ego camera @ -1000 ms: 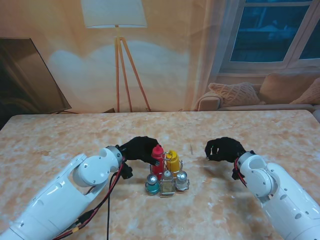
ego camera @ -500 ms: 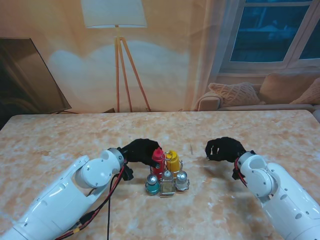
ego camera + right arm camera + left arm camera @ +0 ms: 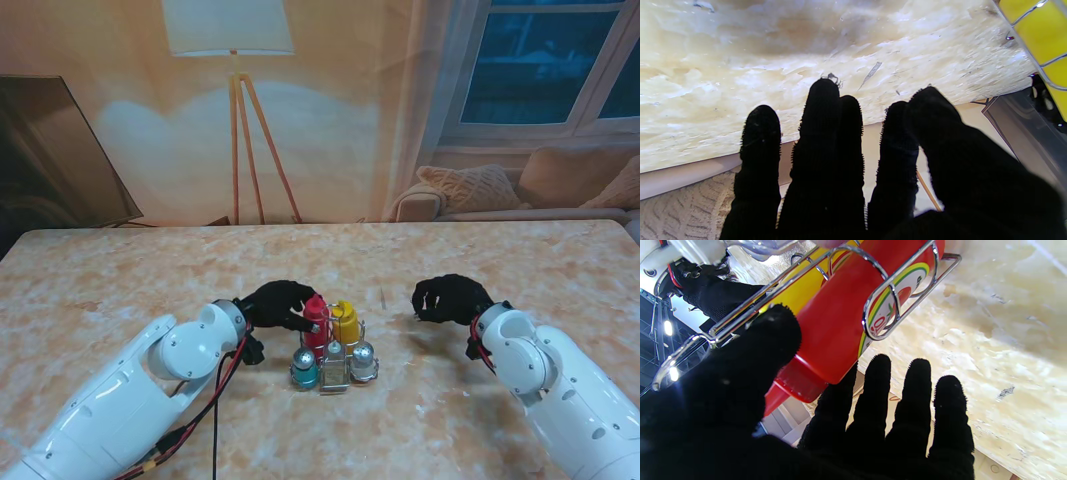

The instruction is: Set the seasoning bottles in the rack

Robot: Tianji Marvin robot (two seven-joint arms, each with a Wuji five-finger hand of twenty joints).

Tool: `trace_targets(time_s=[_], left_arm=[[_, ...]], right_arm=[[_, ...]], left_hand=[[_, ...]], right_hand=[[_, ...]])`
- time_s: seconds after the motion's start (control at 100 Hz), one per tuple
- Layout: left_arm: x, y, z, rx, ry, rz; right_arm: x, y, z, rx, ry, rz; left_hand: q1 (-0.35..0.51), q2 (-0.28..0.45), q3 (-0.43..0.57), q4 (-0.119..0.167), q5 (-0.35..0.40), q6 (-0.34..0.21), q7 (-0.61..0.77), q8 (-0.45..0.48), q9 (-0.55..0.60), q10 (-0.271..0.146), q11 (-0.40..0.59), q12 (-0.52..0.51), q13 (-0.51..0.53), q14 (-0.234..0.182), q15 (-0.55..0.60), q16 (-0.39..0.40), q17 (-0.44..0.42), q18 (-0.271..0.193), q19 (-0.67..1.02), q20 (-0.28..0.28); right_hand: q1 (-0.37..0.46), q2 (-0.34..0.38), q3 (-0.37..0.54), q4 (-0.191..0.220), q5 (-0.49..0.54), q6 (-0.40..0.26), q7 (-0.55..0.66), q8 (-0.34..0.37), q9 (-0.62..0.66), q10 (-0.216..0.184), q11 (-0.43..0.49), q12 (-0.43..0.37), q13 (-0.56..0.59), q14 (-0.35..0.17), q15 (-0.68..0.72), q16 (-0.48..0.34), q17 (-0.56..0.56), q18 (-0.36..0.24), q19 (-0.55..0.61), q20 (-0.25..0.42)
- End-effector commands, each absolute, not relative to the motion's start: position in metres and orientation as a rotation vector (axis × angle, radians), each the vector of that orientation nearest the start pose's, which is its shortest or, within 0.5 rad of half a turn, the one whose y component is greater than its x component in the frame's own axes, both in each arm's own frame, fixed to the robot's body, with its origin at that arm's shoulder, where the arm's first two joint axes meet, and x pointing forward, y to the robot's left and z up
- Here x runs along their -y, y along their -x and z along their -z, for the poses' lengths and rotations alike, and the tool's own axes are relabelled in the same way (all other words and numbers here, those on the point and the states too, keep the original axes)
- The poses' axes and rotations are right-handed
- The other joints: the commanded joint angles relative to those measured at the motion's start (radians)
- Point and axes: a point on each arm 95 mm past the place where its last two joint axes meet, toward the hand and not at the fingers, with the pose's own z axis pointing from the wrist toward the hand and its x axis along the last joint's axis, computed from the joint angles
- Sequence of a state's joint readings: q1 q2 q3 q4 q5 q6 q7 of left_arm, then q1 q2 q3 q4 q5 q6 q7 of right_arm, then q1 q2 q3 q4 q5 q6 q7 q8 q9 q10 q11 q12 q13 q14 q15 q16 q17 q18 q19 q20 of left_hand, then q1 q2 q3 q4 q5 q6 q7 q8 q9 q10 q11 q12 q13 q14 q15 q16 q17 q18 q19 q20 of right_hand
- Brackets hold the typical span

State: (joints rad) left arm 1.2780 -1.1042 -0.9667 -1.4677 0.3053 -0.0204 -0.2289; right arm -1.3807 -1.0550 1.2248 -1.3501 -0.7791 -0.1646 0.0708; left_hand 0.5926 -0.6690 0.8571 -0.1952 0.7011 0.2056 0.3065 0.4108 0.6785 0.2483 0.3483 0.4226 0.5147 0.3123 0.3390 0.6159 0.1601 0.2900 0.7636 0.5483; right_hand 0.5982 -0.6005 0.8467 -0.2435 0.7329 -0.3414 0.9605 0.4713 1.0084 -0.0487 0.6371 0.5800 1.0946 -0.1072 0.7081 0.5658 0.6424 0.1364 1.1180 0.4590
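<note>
Left hand [image 3: 278, 303] sits right at the red bottle [image 3: 316, 322], and compared with a second ago the forearm has swung in closer while the fingers have loosened off it. Wrist view shows the thumb beside the bottle's shoulder and the other fingers [image 3: 915, 396] spread past it, so the hand looks open, holding nothing. The red bottle is already standing in its wire ring in the rack [image 3: 335, 362], touching the yellow bottle [image 3: 346, 321] next to it. Nearer to me in the rack are a teal-based shaker [image 3: 304, 371], a small middle one [image 3: 334, 363] and a clear shaker [image 3: 363, 360]. So my read is the red one is done and he's letting go. Right hand [image 3: 450, 298] hangs well apart on the right, fingers loosely curled, holding nothing, hasn't budged.
</note>
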Motion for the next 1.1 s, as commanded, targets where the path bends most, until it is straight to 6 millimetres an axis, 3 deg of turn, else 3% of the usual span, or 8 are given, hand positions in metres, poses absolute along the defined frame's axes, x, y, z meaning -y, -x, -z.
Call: trace_targets(time_s=[0.0,0.32,0.75,0.84,0.92,1.04,1.09], left_arm=[[0.069,-0.44,0.313,-1.636,1.776,1.849],[0.064,-0.434,0.304,-1.586,1.765,1.877],[0.041,-0.424,0.279,-1.426,1.657,2.007],[0.034,-0.421,0.275,-1.385,1.621,2.03],[0.028,-0.419,0.274,-1.339,1.611,2.051],[0.021,-0.416,0.273,-1.226,1.655,2.09],[0.018,-0.415,0.273,-1.179,1.674,2.102]], right_arm=[[0.053,-0.45,0.338,-1.565,-1.393,-1.499],[0.054,-0.45,0.335,-1.572,-1.377,-1.507],[0.049,-0.448,0.307,-1.547,-1.302,-1.595],[0.045,-0.449,0.299,-1.538,-1.286,-1.628],[0.041,-0.45,0.294,-1.526,-1.289,-1.66],[0.035,-0.453,0.29,-1.512,-1.305,-1.706],[0.032,-0.454,0.289,-1.511,-1.321,-1.722]], left_hand=[[-0.044,0.031,0.031,0.028,-0.056,-0.006,-0.056,-0.016,-0.062,0.023,-0.025,-0.017,-0.044,0.017,-0.018,-0.033,-0.029,0.011,-0.022,-0.021],[-0.126,0.077,0.006,0.026,-0.139,0.02,-0.144,-0.035,-0.192,0.087,-0.134,-0.06,-0.134,0.039,-0.066,-0.066,-0.075,0.038,-0.077,-0.009],[-0.126,0.11,-0.027,0.03,-0.136,0.015,-0.15,-0.026,-0.203,0.094,-0.164,-0.072,-0.143,0.039,-0.072,-0.077,-0.079,0.038,-0.106,0.008],[-0.099,0.161,-0.087,0.041,-0.135,0.018,-0.15,-0.018,-0.197,0.096,-0.163,-0.068,-0.138,0.039,-0.068,-0.076,-0.074,0.034,-0.112,0.021],[-0.019,0.286,-0.258,0.063,-0.134,0.029,-0.154,-0.014,-0.195,0.098,-0.163,-0.067,-0.135,0.035,-0.069,-0.076,-0.072,0.026,-0.121,0.025],[0.066,0.383,-0.421,0.084,-0.125,0.068,-0.164,-0.016,-0.177,0.095,-0.154,-0.062,-0.114,0.029,-0.065,-0.076,-0.059,-0.012,-0.131,-0.01],[0.083,0.4,-0.435,0.088,-0.122,0.083,-0.166,-0.017,-0.168,0.087,-0.15,-0.061,-0.107,0.026,-0.064,-0.077,-0.056,-0.023,-0.13,-0.016]], right_hand=[[0.014,-0.019,0.01,-0.005,0.012,-0.027,0.008,-0.004,0.013,-0.023,0.0,0.031,0.01,-0.015,0.008,0.014,-0.008,0.012,0.002,0.004],[0.011,-0.027,0.015,-0.009,0.006,-0.031,0.005,-0.005,0.011,-0.026,-0.004,0.03,0.009,-0.019,0.004,0.013,-0.008,0.011,0.001,0.004],[-0.003,0.011,-0.001,-0.007,0.0,-0.016,0.001,-0.009,-0.002,-0.015,-0.012,0.025,-0.011,-0.003,-0.015,0.007,-0.013,0.014,-0.002,0.004],[0.004,0.041,-0.031,0.002,0.001,-0.009,-0.004,-0.013,-0.004,-0.01,-0.02,0.011,-0.017,0.007,-0.034,-0.001,-0.017,0.015,-0.005,0.004],[0.016,0.077,-0.06,0.011,0.003,0.0,-0.008,-0.017,-0.005,-0.004,-0.036,-0.009,-0.027,0.014,-0.065,-0.015,-0.021,0.017,-0.009,0.003],[0.037,0.107,-0.089,0.018,0.002,0.028,-0.029,-0.055,0.003,0.002,-0.115,-0.083,-0.044,0.026,-0.213,-0.099,-0.03,-0.016,-0.048,-0.026],[0.043,0.139,-0.114,0.023,-0.007,0.05,-0.043,-0.082,0.003,0.015,-0.152,-0.123,-0.055,0.04,-0.265,-0.134,-0.04,-0.02,-0.066,-0.045]])
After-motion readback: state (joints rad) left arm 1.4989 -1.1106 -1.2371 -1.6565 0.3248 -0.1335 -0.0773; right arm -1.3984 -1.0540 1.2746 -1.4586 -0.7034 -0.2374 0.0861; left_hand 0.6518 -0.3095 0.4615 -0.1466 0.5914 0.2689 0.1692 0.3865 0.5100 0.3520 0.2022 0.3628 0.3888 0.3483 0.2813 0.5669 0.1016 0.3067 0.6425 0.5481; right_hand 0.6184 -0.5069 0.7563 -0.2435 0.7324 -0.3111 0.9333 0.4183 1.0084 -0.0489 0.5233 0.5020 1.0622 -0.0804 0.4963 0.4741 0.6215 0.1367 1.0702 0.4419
